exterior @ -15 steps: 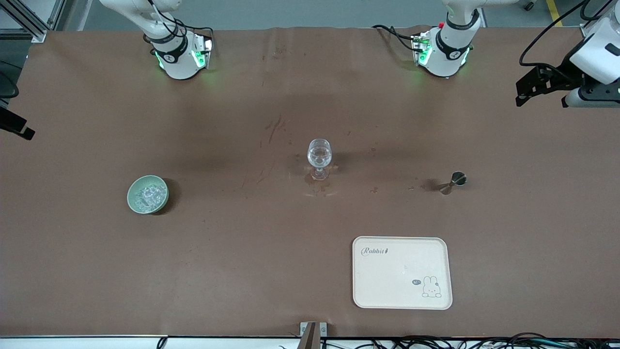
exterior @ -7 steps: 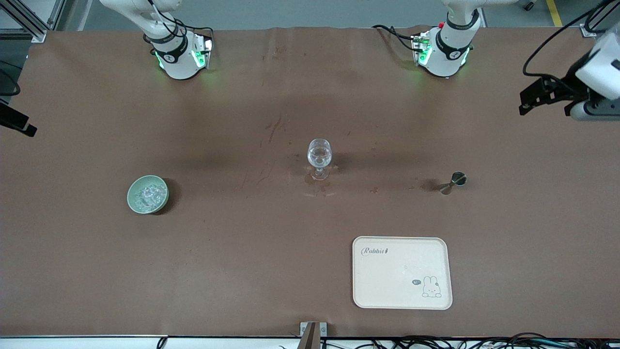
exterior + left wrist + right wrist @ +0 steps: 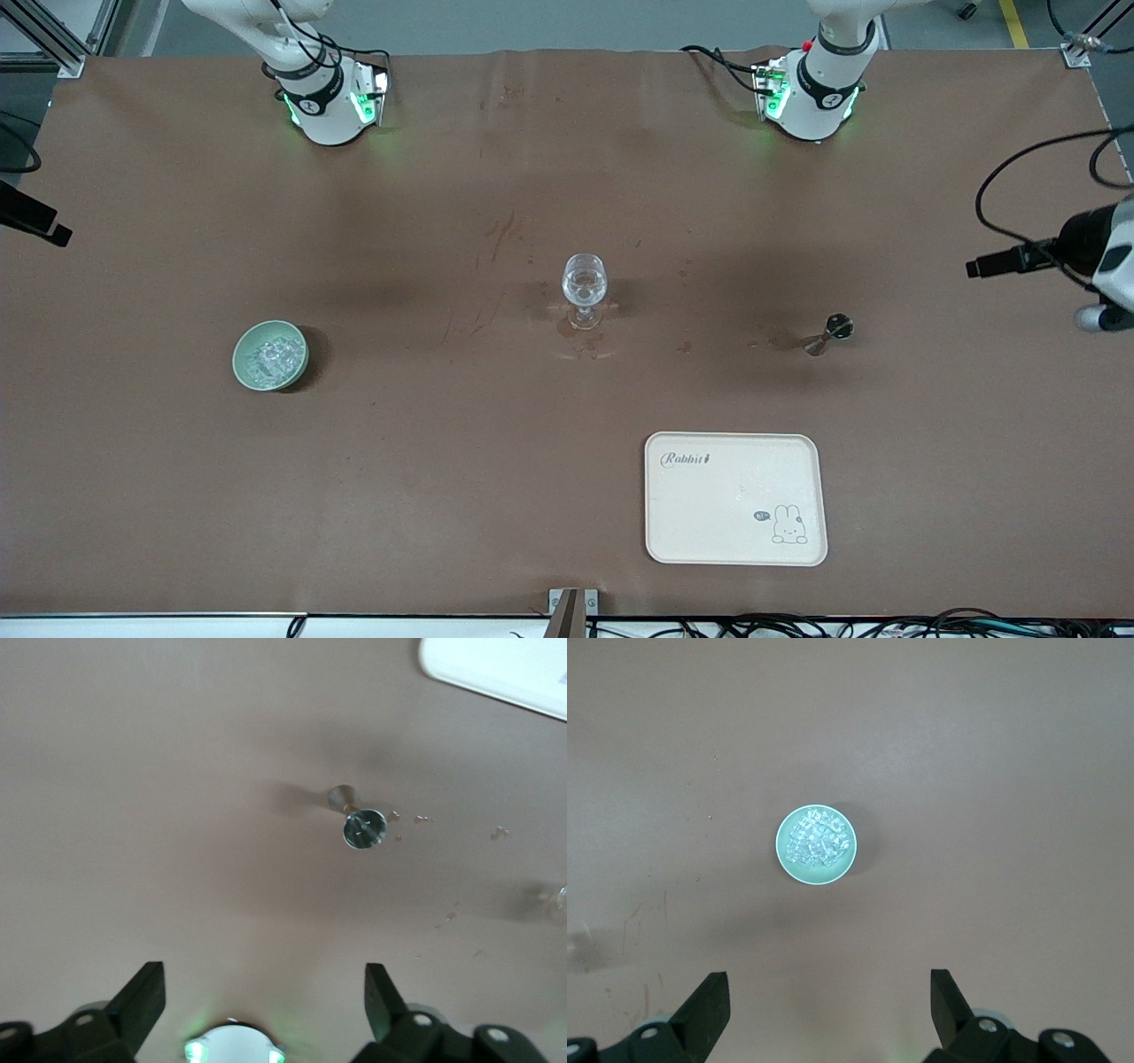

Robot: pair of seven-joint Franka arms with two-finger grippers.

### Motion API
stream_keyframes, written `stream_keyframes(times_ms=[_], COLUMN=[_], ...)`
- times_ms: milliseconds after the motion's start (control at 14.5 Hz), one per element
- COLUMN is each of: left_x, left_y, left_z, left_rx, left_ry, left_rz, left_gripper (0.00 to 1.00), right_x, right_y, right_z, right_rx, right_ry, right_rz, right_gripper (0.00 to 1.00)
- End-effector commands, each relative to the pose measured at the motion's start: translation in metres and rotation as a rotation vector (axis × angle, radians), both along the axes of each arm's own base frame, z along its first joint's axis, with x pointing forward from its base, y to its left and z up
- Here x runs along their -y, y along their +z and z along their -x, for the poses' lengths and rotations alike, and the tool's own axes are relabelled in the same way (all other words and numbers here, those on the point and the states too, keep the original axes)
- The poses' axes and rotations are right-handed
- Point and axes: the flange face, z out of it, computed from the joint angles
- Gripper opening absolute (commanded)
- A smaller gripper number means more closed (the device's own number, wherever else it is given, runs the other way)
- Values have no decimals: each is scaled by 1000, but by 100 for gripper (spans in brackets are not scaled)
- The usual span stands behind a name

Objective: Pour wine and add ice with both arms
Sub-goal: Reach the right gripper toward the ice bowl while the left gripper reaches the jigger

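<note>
High over the jigger [image 3: 364,827], my left gripper [image 3: 264,992] hangs spread and empty, my right gripper [image 3: 829,997] likewise over the ice [image 3: 818,841]; nothing poured yet, I judge.

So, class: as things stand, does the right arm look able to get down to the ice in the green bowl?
Probably yes. The right gripper hangs open, high over the table, with the ice lying uncovered in the bowl and only bare table around it. Nothing stands in the way.
</note>
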Motion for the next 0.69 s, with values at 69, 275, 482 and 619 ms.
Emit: stream_keyframes(times_ms=[69, 275, 482, 619], left_x=[-25, -32, -31, -31], left_y=[-79, -145, -185, -210], left_z=[-21, -27, -36, -40], left_rx=[-153, -270, -346, -353], left_ry=[205, 328, 518, 555], left_rz=[94, 196, 204, 215], left_gripper=[93, 86, 81, 81], right_x=[6, 7, 7, 5], right_y=[5, -5, -54, -99], right_z=[8, 4, -18, -26], right_rx=[12, -1, 18, 48], right_ry=[8, 5, 14, 60], right_rz=[11, 1, 6, 12], right_gripper=[100, 100, 100, 100])
